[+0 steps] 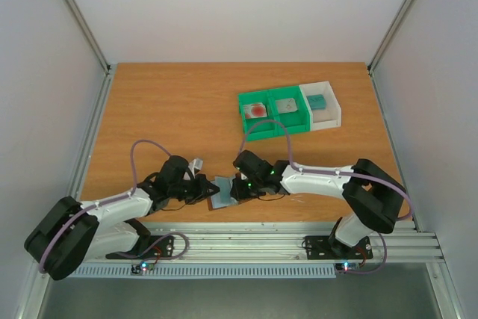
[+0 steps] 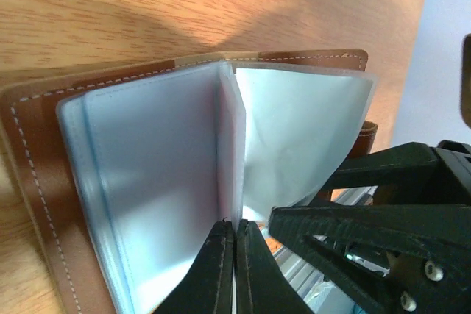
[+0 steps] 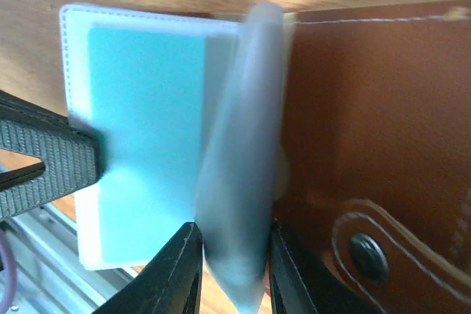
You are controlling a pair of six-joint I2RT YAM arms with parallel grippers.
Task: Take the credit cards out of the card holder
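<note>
Holder (image 1: 222, 192) lies open at six o'clock on the table (image 1: 164, 110). Left gripper (image 2: 235, 232) pinches one clear leaf (image 2: 229, 145) tight. Right gripper (image 3: 232, 234), narrow, seemingly nips another, blurred. Three cards (image 1: 287, 105) sit in trays (image 1: 261, 132) at one o'clock.

A green two-compartment tray (image 1: 272, 131) sits on the wooden table (image 1: 172, 110), apparently touching a white tray (image 1: 327, 120).

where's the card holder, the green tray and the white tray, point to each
card holder (image 2: 33, 152): left wrist view, on the brown cover at its left edge.
green tray (image 1: 269, 131): top view, on its near front wall.
white tray (image 1: 326, 122): top view, on its near front wall.
</note>
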